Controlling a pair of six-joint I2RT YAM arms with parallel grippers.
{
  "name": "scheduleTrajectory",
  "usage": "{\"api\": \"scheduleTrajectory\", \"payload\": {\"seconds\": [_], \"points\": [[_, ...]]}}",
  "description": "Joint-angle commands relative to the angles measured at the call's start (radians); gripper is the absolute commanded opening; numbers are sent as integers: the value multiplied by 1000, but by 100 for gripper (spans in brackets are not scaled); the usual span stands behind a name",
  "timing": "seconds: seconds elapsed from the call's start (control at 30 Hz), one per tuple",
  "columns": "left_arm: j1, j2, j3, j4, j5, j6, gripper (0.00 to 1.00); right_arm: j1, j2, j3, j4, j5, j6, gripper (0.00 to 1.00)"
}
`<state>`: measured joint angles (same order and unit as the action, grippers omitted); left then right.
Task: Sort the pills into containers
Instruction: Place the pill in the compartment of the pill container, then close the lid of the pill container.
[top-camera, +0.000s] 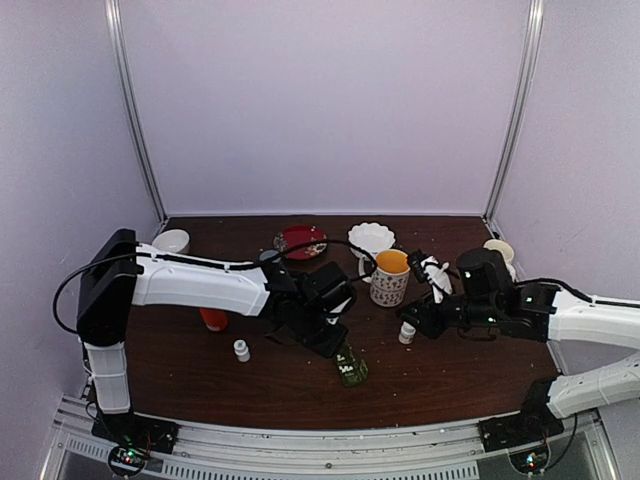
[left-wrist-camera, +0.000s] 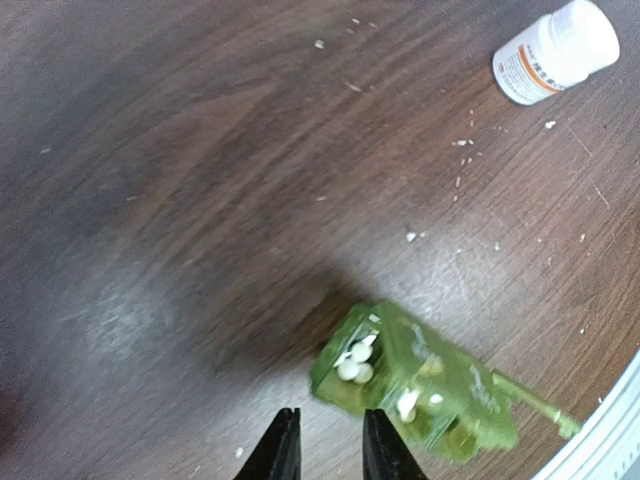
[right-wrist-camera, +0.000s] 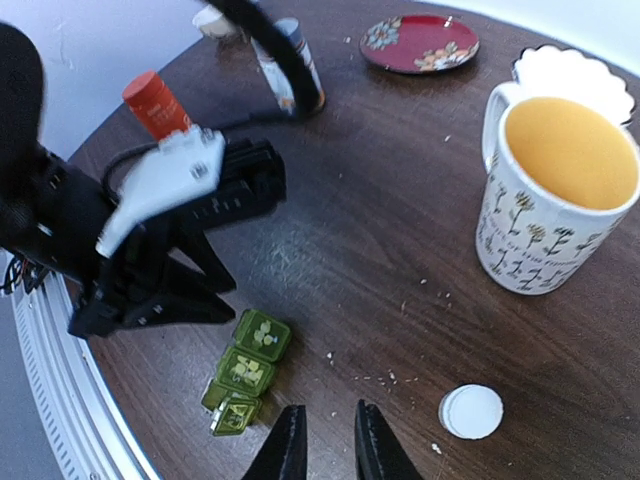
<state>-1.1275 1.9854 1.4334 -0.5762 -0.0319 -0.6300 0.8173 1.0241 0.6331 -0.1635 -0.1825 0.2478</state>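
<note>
Pill box: green (top-camera: 351, 368), lying on the table (top-camera: 450, 385) toward its near edge, between the two arms and nearer the left one.
Box in the right wrist view: a short row of green lids with pale marks (right-wrist-camera: 245, 370).
Pills: small white pellets (left-wrist-camera: 355, 365) lying in the end compartment, which is closed. More white ones sit in the next compartment. The box is blurred, so I cannot tell how many there are.
Loose bits: pale specks (left-wrist-camera: 410, 236) scattered over the wood around the box.
Left gripper: (left-wrist-camera: 325, 445) just beside the box's closed end. Its jaws stand a little apart with only bare wood between them, and I cannot tell whether a fingertip touches the box.
Right gripper: (right-wrist-camera: 325, 445) near the box but apart from it. Its jaws have a narrow gap and hold nothing.
In the way: the left arm (right-wrist-camera: 165, 180) stands over the table just behind the box in the right wrist view, hiding the wood there.
Small white bottle: (left-wrist-camera: 555, 50) standing upright with an orange band, well apart from the box on the left arm's side.
Second white bottle: (right-wrist-camera: 471, 411) upright, just beside the right gripper.
Mug: (right-wrist-camera: 555, 200) patterned outside and orange inside, behind the second white bottle.
Red plate: (top-camera: 300, 241) at the back of the table.
Scalloped white bowl: (top-camera: 371, 237) beside the red plate, behind the mug.
Plain white bowl: (top-camera: 171, 241) at the back left corner.
Orange-red capped container: (right-wrist-camera: 157, 103) behind the left arm.
</note>
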Motion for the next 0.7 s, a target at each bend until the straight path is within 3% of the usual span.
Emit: {"api": "scheduleTrajectory", "payload": {"seconds": [0.0,0.27,0.4,0.53,0.67], "points": [[-3,-101,-61,36,-68,-33,23,-5,87,24,25,-146,21,20],[3,-120,-177,129,3,-65,9,19,251,89,30,-219,8,21],[6,-103,-190,159,32,-68,0,36,349,147,15,-239,1,14],[10,-89,-190,165,32,-65,0,50,425,189,15,-248,-2,0],[14,-73,-194,191,88,-63,0,52,486,219,9,-249,1,0]]}}
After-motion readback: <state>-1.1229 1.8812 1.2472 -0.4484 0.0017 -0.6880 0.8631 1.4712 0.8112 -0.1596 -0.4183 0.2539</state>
